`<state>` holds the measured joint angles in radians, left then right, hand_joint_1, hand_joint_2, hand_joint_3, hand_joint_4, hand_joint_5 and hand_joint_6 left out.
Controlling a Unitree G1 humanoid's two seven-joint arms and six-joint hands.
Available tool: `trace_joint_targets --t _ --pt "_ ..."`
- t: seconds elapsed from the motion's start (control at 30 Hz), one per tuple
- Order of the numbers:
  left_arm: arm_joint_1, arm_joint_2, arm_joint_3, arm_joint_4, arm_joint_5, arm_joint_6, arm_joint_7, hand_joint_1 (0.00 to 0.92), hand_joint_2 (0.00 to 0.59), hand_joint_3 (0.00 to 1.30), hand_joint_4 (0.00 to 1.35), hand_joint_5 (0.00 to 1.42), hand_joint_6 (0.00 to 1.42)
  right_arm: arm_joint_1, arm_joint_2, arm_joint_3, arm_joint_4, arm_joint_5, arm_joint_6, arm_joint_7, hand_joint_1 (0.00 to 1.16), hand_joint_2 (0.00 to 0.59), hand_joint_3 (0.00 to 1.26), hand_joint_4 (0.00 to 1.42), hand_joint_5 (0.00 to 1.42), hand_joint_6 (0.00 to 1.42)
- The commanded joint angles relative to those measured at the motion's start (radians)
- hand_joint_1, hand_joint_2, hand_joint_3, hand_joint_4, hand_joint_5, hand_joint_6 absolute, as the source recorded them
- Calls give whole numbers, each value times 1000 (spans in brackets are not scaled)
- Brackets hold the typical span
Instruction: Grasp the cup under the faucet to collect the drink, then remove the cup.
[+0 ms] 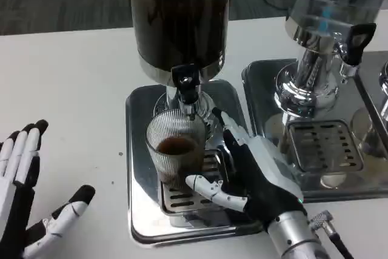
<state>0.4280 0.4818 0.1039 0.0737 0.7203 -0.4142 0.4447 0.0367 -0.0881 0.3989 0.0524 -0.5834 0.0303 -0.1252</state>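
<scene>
The right robot hand (251, 171) is open beside the part-filled cup (176, 153) under the faucet (185, 86); the left robot hand (27, 195) waits spread. Gripping and removing the cup remain.

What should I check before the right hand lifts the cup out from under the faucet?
1. Drink collected: ok. The ribbed glass cup holds dark liquid, only partly full.
2. Faucet flow stopped: cannot tell. No stream is clearly visible below the black faucet tap, but the picture is too coarse to be sure.
3. Right hand's hold: not yet. The right hand is still open at the cup's right side.
4. Left hand out of the way: ok. The left hand is open, off to the left over the table, apart from the drip tray.
5. Cup upright: ok. It stands on the tray's grate under the faucet.
</scene>
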Motion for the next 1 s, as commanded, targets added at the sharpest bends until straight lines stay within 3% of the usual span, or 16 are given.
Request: trace_joint_targets --t 0.03,0.17,0.3,0.47,0.63,1.0 --pt "11 2 1 27 -14 6 12 0 217 35 0 0 0 -6 -4 8 0 -2 -17 -5 448 204 0 0 0 0" --pt "12 1 1 34 -26 3 8 0 218 50 0 0 0 21 -23 13 -29 -12 -28 -7 487 195 0 0 0 0" --pt "7 5 4 48 -46 3 -2 0 219 67 0 0 0 35 -8 12 -46 -9 -48 -40 521 198 0 0 0 49" --pt "3 10 1 58 -72 -3 -11 0 228 88 0 0 0 27 19 1 17 37 -123 -86 536 186 0 0 0 100" --pt "11 15 4 57 -88 -2 -15 0 232 111 0 0 0 16 38 -12 101 124 -196 -68 557 183 0 0 0 151" --pt "28 20 15 57 -119 -2 -20 0 234 169 0 0 0 4 51 4 130 108 -239 -80 616 177 0 0 0 194"
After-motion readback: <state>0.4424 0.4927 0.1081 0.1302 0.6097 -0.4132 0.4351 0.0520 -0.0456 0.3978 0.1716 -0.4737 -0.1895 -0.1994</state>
